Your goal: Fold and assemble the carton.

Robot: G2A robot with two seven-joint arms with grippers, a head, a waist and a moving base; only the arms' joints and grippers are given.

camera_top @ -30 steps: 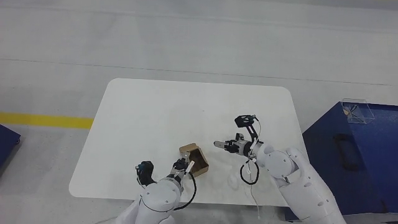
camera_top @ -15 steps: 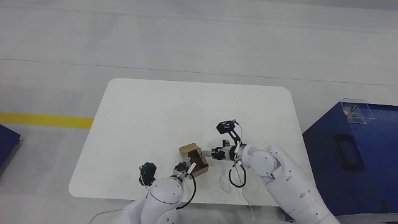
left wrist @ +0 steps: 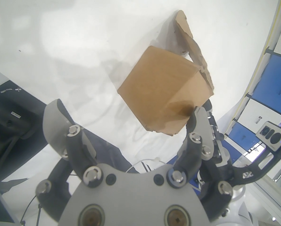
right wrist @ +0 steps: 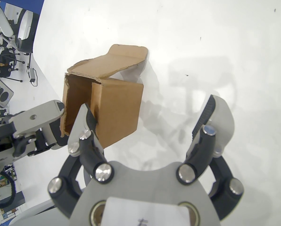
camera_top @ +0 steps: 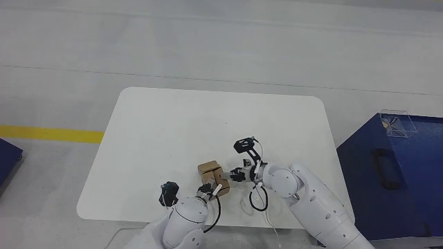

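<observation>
**Carton sits between two spread grippers, its mouth unclosed**

In the top view everything sits low and just left of centre on the white table (camera_top: 173,124). Furthest left is the left gripper (camera_top: 208,189), spread wide and pinching nothing. In its own wrist view one finger (left wrist: 197,121), at lower right, touches the near corner of the box. The other stands well apart at the frame's left, over bare tabletop.

Next to the right, the carton (camera_top: 212,173) sits on the table just above that gripper, with its open mouth turned toward both arms. In the right wrist view a long tuck flap (right wrist: 128,55) reaches out from its far side onto the table, upper centre of the frame.

Rightmost is the right gripper (camera_top: 235,175), also spread and holding nothing. In its own view one finger (right wrist: 86,116), at lower left, presses against a short side flap at the mouth, while its partner hangs over bare table at the right, well clear of the cardboard.

The box looks like thin corrugated board, so it is probably very light. On this smooth top it would likely skate away from any push that is not braced from the opposite side. The panels should stay stiff and the flaps should hinge readily at their scores. The ragged edges (visibly nibbled around the mouth) could tear or crush under a hard pinch. The safest hold is probably a gentle pinch on one wall just inside the mouth. Any folding pressure is best placed near a flap's free edge, not at its crease.
</observation>
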